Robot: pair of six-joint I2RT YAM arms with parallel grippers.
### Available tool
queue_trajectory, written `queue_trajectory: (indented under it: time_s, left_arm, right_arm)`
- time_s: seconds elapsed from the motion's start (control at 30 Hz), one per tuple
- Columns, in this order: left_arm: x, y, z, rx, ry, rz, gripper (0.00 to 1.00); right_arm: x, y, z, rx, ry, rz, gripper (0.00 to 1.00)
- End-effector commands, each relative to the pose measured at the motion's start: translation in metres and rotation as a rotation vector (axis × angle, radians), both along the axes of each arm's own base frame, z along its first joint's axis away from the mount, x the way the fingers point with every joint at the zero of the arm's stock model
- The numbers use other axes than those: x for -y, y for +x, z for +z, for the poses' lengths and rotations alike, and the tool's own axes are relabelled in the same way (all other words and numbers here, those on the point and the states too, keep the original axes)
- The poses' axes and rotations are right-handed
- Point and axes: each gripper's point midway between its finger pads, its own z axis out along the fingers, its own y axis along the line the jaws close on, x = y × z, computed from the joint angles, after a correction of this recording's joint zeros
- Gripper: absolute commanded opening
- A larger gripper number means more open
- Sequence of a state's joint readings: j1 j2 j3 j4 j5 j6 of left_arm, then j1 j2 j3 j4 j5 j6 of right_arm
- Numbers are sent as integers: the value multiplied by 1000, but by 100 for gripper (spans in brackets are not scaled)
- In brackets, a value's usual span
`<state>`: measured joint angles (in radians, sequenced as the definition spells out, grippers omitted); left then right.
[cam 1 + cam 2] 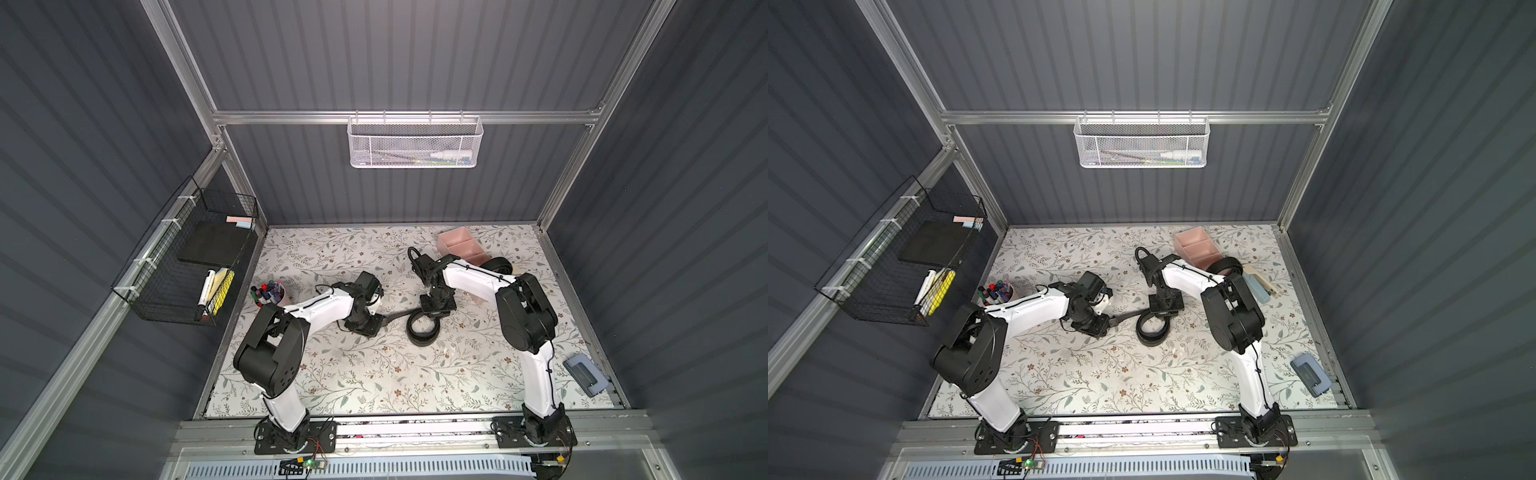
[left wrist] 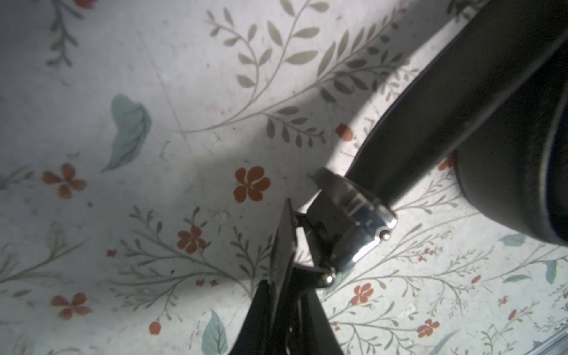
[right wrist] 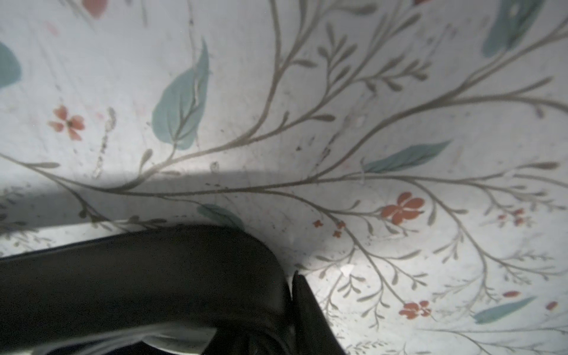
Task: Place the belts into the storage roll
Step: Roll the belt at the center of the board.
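On the floral tabletop [image 1: 374,374], a loose belt [image 1: 422,343] lies near the middle, most of it curled into an open ring standing on edge, with one straight tail running out toward the left arm. The left gripper [image 1: 381,321] meets the end of that tail. In the left wrist view its jaws are pinched together on a thin plate of the metal buckle [image 2: 347,221], holding it just above the surface. The right gripper [image 1: 434,319] points down onto the ring's far rim. In the right wrist view one finger [image 3: 304,301] touches the curved strap, but whether the jaws clamp it cannot be told. The storage roll [image 1: 457,240] sits near the far right corner of the tabletop. A second belt [image 1: 496,264] is coiled at its near end, partly hidden by the right arm.
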<state>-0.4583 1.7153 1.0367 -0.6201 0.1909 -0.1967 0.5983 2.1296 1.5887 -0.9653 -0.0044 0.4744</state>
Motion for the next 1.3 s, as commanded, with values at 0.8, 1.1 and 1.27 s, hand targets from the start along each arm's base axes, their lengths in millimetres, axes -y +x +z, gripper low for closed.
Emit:
queue_trajectory:
  time_s: [0.8, 1.1, 1.27]
  left_arm:
    - [5, -101, -38, -187, 76, 108, 17]
    - [33, -95, -10, -159, 45, -38, 55]
    - [32, -70, 31, -69, 77, -104, 61]
  right_arm:
    - [58, 32, -19, 258, -200, -404, 16]
    - [51, 33, -20, 256, -178, -357, 15]
    - [49, 36, -19, 257, -172, -333, 16]
